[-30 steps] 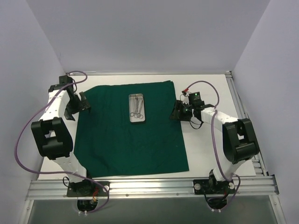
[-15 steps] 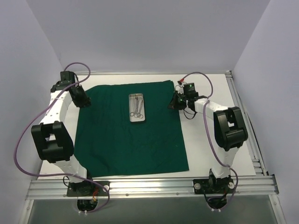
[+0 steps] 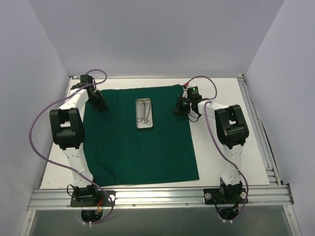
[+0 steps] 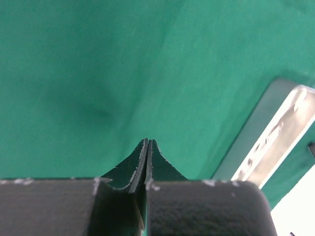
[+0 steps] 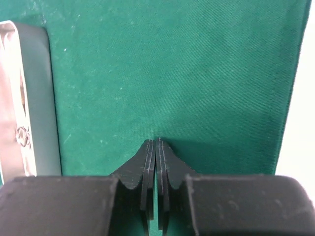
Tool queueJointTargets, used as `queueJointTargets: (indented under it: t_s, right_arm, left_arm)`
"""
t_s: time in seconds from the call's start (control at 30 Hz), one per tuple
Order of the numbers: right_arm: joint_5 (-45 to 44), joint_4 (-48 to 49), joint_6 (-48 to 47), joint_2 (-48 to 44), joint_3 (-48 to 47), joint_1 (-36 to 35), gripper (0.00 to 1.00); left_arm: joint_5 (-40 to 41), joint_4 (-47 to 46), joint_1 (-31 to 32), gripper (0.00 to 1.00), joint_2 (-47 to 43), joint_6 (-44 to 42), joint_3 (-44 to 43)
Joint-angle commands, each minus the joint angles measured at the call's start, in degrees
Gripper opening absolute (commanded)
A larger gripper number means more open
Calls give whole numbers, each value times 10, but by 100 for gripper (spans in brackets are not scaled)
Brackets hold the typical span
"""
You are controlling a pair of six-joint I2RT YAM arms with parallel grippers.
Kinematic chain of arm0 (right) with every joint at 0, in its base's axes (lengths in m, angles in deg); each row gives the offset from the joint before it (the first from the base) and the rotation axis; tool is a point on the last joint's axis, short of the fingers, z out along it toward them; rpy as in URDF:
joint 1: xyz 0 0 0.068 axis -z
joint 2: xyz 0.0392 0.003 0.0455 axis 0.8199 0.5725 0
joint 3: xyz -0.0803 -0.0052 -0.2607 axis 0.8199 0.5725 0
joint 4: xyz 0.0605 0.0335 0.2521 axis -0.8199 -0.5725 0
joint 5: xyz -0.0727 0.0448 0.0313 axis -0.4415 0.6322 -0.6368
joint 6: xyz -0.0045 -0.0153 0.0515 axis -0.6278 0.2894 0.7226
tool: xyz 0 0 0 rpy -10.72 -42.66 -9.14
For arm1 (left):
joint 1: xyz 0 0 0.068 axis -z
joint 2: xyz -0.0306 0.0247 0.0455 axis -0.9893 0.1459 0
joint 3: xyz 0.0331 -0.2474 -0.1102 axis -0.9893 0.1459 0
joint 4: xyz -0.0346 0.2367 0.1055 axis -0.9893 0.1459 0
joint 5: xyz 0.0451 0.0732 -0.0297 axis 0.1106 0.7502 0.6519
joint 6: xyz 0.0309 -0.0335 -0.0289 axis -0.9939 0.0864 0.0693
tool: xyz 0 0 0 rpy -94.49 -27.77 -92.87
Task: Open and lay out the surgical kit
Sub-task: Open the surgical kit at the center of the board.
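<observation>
**So, tray (image 3: 137, 115) sits between the jaws**

Both the left gripper (image 3: 101, 105) and right gripper (image 3: 178, 109) are shut and empty over the green cloth (image 3: 138, 152). The tray of tools (image 3: 143, 118) lies between them — long side running front to back — and the right one looks nearer.

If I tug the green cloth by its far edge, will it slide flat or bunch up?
Probably floppy: the green cloth lies thin, with faint creases, so it would likely bunch rather than slide. The steel tray sits on it holding loose instruments, so its weight may pin that part while the edges fold.
</observation>
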Motion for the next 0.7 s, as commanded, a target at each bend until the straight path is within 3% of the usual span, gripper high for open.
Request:
queueJointTargets:
  t_s: [0.0,0.3,0.67]
  right_arm:
    - [-50,-44,-6,15,-19,11,0]
    - [-87,-95,-15,40,-30,58,0]
    - [-115,-137,-38,73,-79,77,0]
  left_arm:
    - [8,27,11,2,50,-5,-68]
    - [-2,120,27,2,201,-17,-242]
    - [-26,182,58,2,304,-17,-394]
